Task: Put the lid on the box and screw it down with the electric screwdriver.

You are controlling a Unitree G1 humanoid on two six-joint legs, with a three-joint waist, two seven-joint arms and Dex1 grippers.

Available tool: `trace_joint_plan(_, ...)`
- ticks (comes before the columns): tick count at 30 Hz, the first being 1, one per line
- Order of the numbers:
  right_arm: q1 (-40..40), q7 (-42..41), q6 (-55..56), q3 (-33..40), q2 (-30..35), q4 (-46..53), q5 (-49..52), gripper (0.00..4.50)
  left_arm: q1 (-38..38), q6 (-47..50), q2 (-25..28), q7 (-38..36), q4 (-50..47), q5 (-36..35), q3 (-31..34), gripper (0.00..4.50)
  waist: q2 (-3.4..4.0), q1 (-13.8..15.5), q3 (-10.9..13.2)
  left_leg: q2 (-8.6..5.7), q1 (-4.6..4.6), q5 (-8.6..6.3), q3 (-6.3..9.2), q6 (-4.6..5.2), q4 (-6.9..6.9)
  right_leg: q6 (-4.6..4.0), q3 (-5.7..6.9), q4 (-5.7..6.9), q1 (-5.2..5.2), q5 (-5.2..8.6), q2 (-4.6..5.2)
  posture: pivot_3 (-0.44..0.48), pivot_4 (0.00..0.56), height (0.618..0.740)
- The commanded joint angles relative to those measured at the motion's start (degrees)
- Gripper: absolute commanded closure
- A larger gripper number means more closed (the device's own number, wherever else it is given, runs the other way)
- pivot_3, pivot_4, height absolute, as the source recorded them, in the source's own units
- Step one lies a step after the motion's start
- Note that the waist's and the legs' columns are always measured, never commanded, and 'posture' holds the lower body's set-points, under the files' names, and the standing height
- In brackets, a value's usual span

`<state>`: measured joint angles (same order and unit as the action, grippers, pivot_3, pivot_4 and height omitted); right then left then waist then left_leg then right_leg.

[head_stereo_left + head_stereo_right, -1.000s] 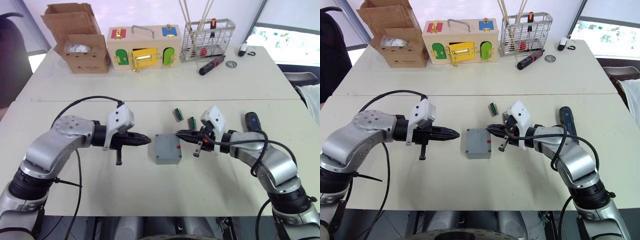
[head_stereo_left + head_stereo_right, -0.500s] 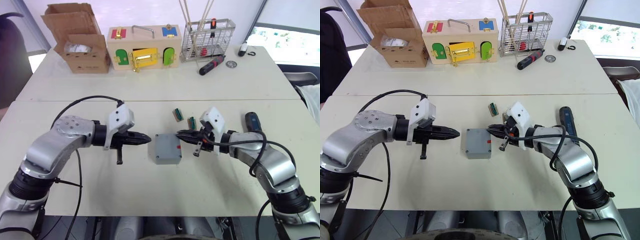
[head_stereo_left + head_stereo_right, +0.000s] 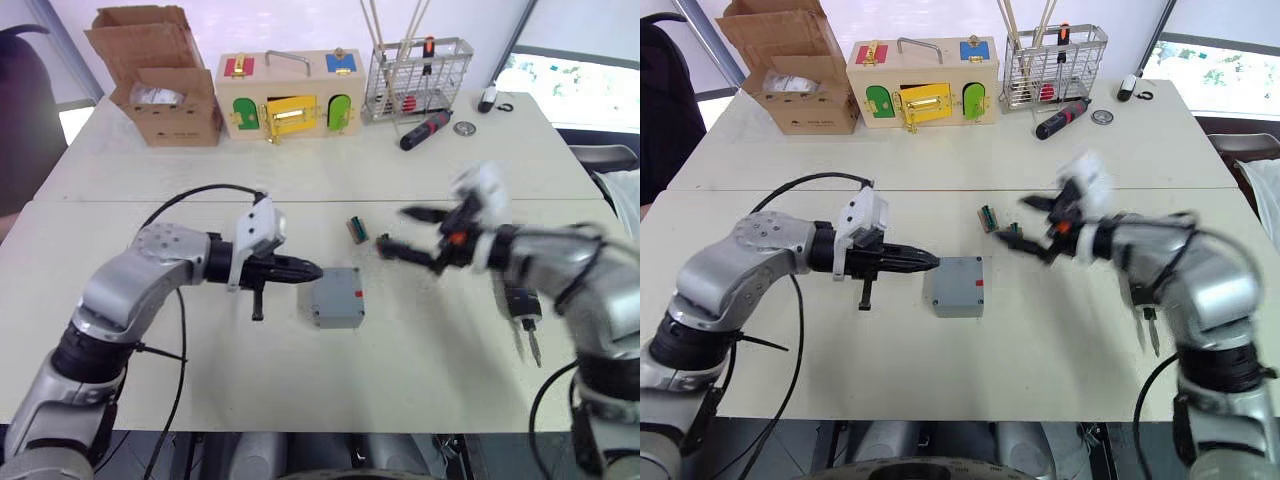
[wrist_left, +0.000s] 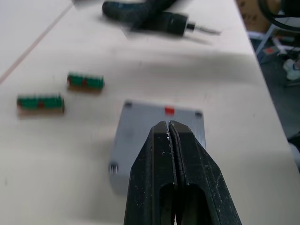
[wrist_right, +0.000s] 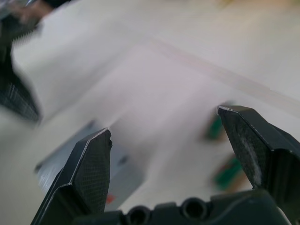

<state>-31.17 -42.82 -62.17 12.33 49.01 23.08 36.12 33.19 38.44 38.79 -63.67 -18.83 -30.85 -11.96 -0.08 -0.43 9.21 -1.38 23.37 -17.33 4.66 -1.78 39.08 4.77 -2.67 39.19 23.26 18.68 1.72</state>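
the left gripper (image 3: 312, 270) is pressed fully closed, empty, its tip just beside the box (image 3: 336, 298), which carries the lid (image 4: 159, 125). the right gripper (image 3: 400, 232) is spread wide, empty, raised; the electric screwdriver (image 3: 520, 308) lies beneath its arm.

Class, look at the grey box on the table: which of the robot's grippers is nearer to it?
Left. The left gripper, shut, hangs right at the edge of the box. The right gripper, open, is raised well off to its other side.
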Motion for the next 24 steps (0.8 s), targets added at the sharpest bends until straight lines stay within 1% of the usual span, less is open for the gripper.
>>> trace_joint_plan(1, -1.4, -1.63, -6.19, -0.96, 12.53, -9.81, -3.78, 0.18, 1.81, -6.18, -1.72, -3.79, 1.27, 2.8, -3.45, 4.5, 0.0, 0.25, 0.0, -0.01, 0.0, -0.01, -0.01, 0.02, 0.0, 0.0, 0.01, -0.04, -0.01, 0.0, 0.01, 0.0, 0.15, 0.74)
trace_joint_plan(2, -2.54, -2.58, -9.19, -3.7, 17.06, -13.04, -4.53, 0.07, 1.92, -8.28, -2.48, -4.92, 1.97, 3.59, -4.37, 4.5, 0.0, 0.22, 0.0, -0.02, 0.01, -0.03, -0.06, 0.06, -0.01, 0.0, -0.01, -0.1, -0.02, 0.0, 0.03, 0.0, 0.15, 0.74)
trace_joint_plan(4, -4.1, -5.33, -12.84, -7.69, 22.92, -17.47, -4.65, 0.07, 2.01, -10.87, -3.86, -5.75, 2.67, 5.0, -5.75, 4.5, 0.04, -0.04, 0.01, -0.02, 0.0, -0.06, -0.2, 0.1, -0.02, 0.0, -0.11, -0.1, 0.02, 0.0, 0.05, 0.0, 0.15, 0.74)
trace_joint_plan(8, -6.19, -11.68, -14.84, -15.2, 29.04, -23.57, -5.42, 0.07, 1.59, -13.27, -5.76, -5.23, 2.55, 7.19, -7.35, 4.5, 0.12, -0.64, -0.01, 0.1, -0.03, -0.15, -0.31, 0.27, -0.04, 0.0, -0.22, -0.06, 0.07, 0.0, -0.09, 0.0, 0.15, 0.74)
trace_joint_plan(9, -8.16, -12.69, -16.72, -19.26, 29.06, -26.07, -6.45, 0.07, 0.61, -14.11, -6.02, -4.81, 2.06, 7.62, -7.44, 4.5, 0.13, -0.7, -0.01, 0.11, -0.05, -0.17, -0.34, 0.31, -0.03, 0.0, -0.24, -0.04, 0.08, 0.0, -0.11, 0.0, 0.15, 0.74)
trace_joint_plan(13, -14.24, -16.31, -21.62, -30.53, 27.05, -33.57, -9.12, 0.07, -2.05, -13.63, -7.79, -2.07, -0.2, 7.67, -7.33, 4.5, 0.16, -0.4, -0.02, 0.15, -0.07, -0.18, -0.4, 0.32, 0.0, 0.0, -0.29, -0.03, 0.09, 0.0, -0.12, 0.0, 0.15, 0.74)
trace_joint_plan(15, -16.21, -17.86, -22.6, -34.06, 25.83, -36.1, -9.84, 0.07, -3.26, -12.76, -8.14, -0.74, -1.25, 7.45, -7.03, 4.5, 0.15, -0.3, -0.02, 0.14, -0.05, -0.18, -0.4, 0.32, 0.03, 0.0, -0.3, -0.04, 0.11, 0.0, -0.09, 0.0, 0.15, 0.74)
trace_joint_plan(18, -18.64, -17.77, -22.04, -38.53, 22.56, -40.47, -12.64, 0.07, -5.52, -11.65, -7.29, 0.91, -3.02, 7.41, -5.82, 4.5, 0.15, -0.04, -0.01, 0.12, -0.02, -0.18, -0.38, 0.31, 0.05, 0.0, -0.29, -0.03, 0.12, 0.0, -0.06, 0.0, 0.15, 0.74)
trace_joint_plan(22, -20.27, -20.28, -21.51, -44.12, 21.37, -43.22, -15.08, 0.07, -7.34, -9.85, -5.94, 2.47, -5.72, 6.65, -4.75, 4.5, 0.16, 0.1, -0.01, 0.08, 0.01, -0.17, -0.37, 0.31, 0.05, 0.0, -0.28, -0.04, 0.14, 0.0, -0.01, 0.0, 0.15, 0.74)
trace_joint_plan(24, -21.0, -20.8, -20.13, -46.17, 20.03, -46.11, -17.02, 0.07, -8.39, -8.49, -5.04, 2.85, -7.32, 6.31, -4.87, 4.5, 0.15, -0.02, -0.01, 0.07, 0.02, -0.17, -0.37, 0.31, 0.04, 0.0, -0.27, -0.05, 0.15, 0.0, -0.01, 0.0, 0.15, 0.74)
